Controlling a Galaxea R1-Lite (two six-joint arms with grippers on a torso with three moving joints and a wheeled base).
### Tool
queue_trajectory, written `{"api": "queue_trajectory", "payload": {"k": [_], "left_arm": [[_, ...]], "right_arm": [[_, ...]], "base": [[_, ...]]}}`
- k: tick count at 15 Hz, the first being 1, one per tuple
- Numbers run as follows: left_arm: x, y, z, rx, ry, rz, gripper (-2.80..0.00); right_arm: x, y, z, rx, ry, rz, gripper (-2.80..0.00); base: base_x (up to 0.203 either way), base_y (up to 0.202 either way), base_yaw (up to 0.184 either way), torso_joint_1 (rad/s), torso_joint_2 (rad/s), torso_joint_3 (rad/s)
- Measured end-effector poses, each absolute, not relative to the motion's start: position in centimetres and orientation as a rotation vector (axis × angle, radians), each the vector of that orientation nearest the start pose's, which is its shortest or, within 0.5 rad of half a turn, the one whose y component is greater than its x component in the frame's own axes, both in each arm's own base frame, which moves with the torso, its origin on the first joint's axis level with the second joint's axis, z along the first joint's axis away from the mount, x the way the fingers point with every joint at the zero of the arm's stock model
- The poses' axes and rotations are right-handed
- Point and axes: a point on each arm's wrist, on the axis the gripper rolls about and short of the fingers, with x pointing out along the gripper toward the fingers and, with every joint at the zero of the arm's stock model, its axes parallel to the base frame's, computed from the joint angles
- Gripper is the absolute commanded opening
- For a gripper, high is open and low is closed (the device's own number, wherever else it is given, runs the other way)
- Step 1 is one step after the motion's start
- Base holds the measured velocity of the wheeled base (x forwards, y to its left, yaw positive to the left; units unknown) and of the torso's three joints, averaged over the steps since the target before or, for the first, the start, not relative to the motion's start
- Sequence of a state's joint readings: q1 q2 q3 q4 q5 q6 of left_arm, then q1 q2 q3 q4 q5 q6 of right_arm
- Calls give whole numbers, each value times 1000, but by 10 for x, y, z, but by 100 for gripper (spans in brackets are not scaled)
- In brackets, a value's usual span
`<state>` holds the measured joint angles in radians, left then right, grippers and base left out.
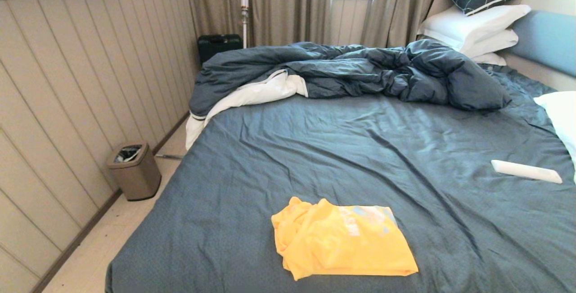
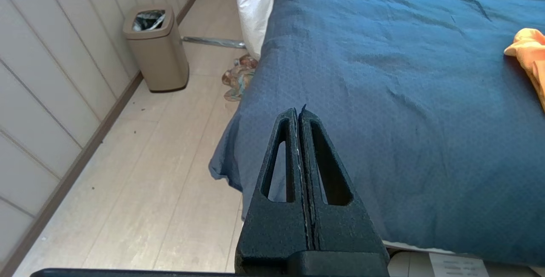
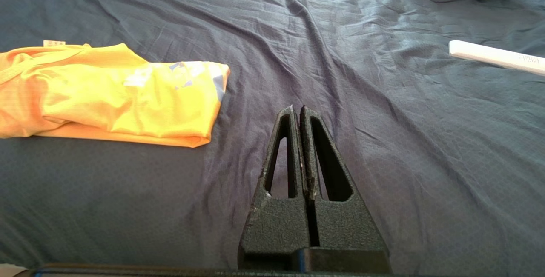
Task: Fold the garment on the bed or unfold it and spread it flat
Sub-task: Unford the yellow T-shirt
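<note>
The yellow T-shirt point(image 1: 342, 241) lies folded into a rough rectangle near the front edge of the bed point(image 1: 360, 149), with a faint pale print showing through its far right part. It shows again in the right wrist view as the garment point(image 3: 110, 94), and an edge of the garment point(image 2: 528, 51) reaches into the left wrist view. Neither arm appears in the head view. My left gripper point(image 2: 298, 111) is shut and empty over the bed's front left corner. My right gripper point(image 3: 296, 109) is shut and empty above bare sheet to the right of the shirt.
A white remote-like bar point(image 1: 525, 171) lies on the sheet at the right. The rumpled dark duvet point(image 1: 351, 72) is heaped at the far side, with white pillows point(image 1: 472, 25) by the headboard. A beige bin point(image 1: 134, 170) stands on the floor left of the bed.
</note>
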<state>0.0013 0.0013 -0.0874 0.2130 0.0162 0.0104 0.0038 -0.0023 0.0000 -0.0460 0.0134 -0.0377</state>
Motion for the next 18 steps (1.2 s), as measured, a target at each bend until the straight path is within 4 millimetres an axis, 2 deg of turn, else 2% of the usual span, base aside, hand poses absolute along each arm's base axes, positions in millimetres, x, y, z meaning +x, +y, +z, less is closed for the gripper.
{"api": "queue_trajectory", "payload": {"k": [5,8,10,12,14,16,18], "left_arm": [[-31,0,78,12,126,16,-280],[-31,0,78,15,126,15,-280],[-31,0,78,16,126,15,-280],[-31,0,78,16,126,15,-280],[-31,0,78,16,126,15,-280],[-31,0,78,16,126,15,-280],[-31,0,78,16,126,15,-280]], "right_arm": [[-23,0,79,-46,-40,16,-280],[-25,0,76,-45,42,21,-280],[-30,1,92,-43,85,36,-280],[-28,1,125,-39,90,47,-280],[-18,1,165,-28,111,53,-280],[6,1,210,-18,147,68,-280],[39,3,253,6,202,105,-280]], "base": [[0,0,0,0,0,0],[0,0,0,0,0,0],[0,0,0,0,0,0],[0,0,0,0,0,0],[0,0,0,0,0,0],[0,0,0,0,0,0],[0,0,0,0,0,0]]}}
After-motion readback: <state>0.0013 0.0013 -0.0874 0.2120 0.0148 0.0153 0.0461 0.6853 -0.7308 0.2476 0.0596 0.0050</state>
